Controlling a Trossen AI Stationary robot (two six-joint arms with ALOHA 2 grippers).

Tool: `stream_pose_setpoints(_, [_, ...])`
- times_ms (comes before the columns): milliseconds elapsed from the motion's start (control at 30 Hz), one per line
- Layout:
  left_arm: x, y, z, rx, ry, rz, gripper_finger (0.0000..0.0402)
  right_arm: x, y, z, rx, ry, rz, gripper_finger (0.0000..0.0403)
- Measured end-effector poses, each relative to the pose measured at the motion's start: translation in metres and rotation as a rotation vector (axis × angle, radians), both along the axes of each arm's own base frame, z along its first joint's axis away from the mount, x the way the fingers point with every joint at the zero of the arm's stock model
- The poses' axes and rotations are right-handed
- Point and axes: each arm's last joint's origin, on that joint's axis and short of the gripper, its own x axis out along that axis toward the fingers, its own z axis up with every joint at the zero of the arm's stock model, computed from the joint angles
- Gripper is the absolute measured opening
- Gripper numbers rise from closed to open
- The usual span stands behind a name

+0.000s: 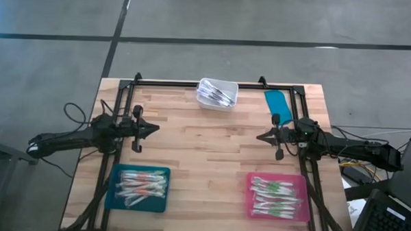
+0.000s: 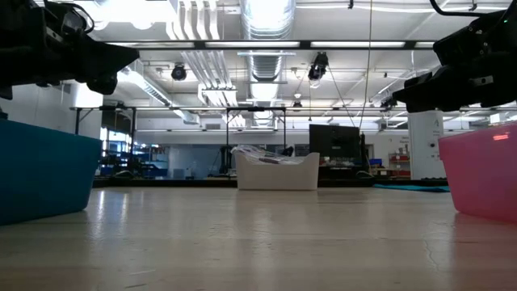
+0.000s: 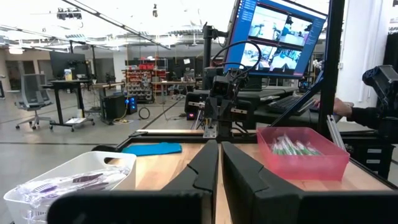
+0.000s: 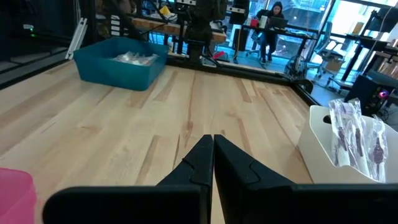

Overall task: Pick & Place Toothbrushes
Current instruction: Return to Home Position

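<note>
Toothbrushes with orange accents point(image 1: 143, 187) lie heaped in a teal tray point(image 1: 113, 194) at the near left. More toothbrushes, with green and pink accents point(image 1: 275, 195), lie in a pink tray point(image 1: 301, 208) at the near right. My left gripper point(image 1: 157, 127) hangs shut above the table's left middle, pointing toward the right edge, well behind the teal tray. My right gripper point(image 1: 259, 137) hangs shut above the right middle, pointing at the left one. In each wrist view the fingers point(image 3: 219, 152) point(image 4: 212, 142) have nothing between them.
A white bin point(image 1: 216, 93) with clear-wrapped purple pieces point(image 4: 351, 134) stands at the far middle. A flat teal piece point(image 1: 277, 102) lies at the far right. A black frame point(image 1: 193, 83) runs along the far edge and sides. A person's hand point(image 3: 342, 107) rests at a desk beyond the table.
</note>
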Motion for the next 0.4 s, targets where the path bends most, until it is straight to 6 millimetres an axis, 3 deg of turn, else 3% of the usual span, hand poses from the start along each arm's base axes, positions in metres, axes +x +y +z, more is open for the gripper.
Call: stream_pose_setpoints(400, [0.0000,0.0000,0.0000,0.000,0.000,0.000,0.0025,0.0000,0.0000,0.0000,0.000,0.000,0.000,0.0008])
